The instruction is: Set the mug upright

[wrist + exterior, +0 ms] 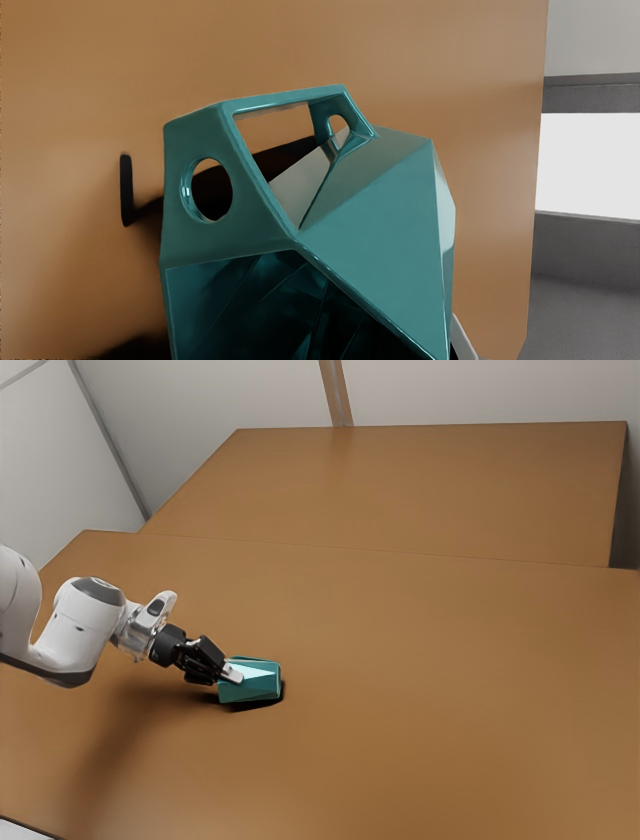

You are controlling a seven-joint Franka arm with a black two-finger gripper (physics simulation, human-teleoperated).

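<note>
Glossy teal faceted mug (259,683) sideways at brown wooden table (420,700), open end facing black two-finger gripper (231,673). Gripper at rim, presumably for tipping leverage; whether clamped or apart, cannot tell. Upright likely requires rotating mouth upward.

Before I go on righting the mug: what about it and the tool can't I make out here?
- Whether the tool has hold of the mug: exterior view, too small.
- The mug's near end: wrist view, cut off by the bottom edge.
- Its deep inside: wrist view, lost in darkness.
- Whether its underside touches the table: exterior view, hidden by the mug's body and dark shadow.
</note>
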